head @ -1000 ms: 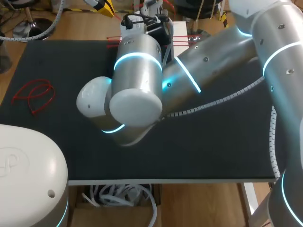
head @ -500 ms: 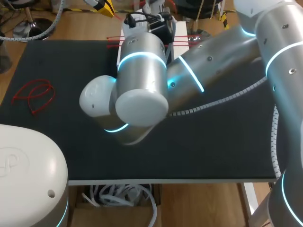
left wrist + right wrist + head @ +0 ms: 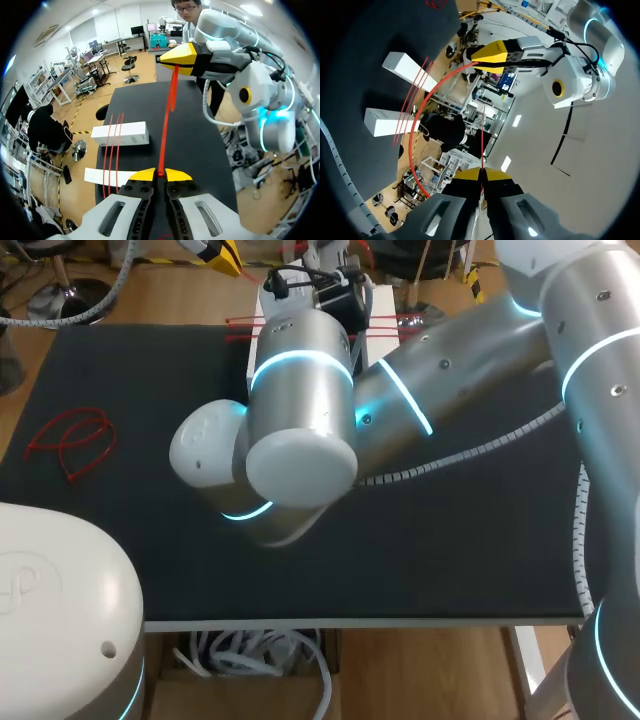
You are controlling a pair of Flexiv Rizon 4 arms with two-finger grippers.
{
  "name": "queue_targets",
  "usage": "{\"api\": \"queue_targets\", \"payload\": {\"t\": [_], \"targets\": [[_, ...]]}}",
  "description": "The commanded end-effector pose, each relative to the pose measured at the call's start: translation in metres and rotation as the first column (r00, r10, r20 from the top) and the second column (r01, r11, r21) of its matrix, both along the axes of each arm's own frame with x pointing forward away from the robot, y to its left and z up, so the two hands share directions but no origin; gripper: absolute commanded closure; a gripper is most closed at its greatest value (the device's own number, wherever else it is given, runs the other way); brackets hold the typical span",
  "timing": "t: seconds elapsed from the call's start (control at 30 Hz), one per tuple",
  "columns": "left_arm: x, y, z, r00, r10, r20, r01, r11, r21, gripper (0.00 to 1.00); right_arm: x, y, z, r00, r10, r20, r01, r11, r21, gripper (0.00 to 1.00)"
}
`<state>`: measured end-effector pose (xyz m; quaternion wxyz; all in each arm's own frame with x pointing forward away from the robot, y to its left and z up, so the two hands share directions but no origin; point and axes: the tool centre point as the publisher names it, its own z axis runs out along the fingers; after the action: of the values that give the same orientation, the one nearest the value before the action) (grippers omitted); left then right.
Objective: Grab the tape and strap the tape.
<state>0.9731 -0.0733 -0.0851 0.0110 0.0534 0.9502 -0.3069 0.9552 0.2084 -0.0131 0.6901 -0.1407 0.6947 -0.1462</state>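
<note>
Rightward a little, the right arm (image 3: 300,420) has been shifted (elbow bent over mid-table). Red tape (image 3: 165,130) is pinched at either end by left gripper (image 3: 160,174) and right gripper (image 3: 481,174), and is held above the table (image 3: 120,520).

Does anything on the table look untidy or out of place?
A tangled red tape lies alone near the left edge of the table, whereas the straight red tapes rest across two white blocks. The held tape, between left tool and right tool, looks fine.

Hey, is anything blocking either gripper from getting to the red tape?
Nothing visible does. The left gripper and the right gripper are each shut on one end of the red tape, which spans open air between them.
</note>
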Motion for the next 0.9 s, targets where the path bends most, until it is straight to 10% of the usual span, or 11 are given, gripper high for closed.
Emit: {"api": "queue_targets", "payload": {"t": [0.03,0.9], "targets": [[0.001,0.0,0.001,1.0,-0.002,-0.003,0.002,1.0,0.003,1.0,0.0,-0.001,0.002,1.0,0.003,-0.005,-0.003,1.0,-0.004,1.0],[0.001,0.0,0.001,1.0,-0.002,-0.003,0.002,1.0,0.003,1.0,0.014,0.021,0.007,0.988,-0.106,-0.115,0.082,0.978,-0.193,1.0]]}}
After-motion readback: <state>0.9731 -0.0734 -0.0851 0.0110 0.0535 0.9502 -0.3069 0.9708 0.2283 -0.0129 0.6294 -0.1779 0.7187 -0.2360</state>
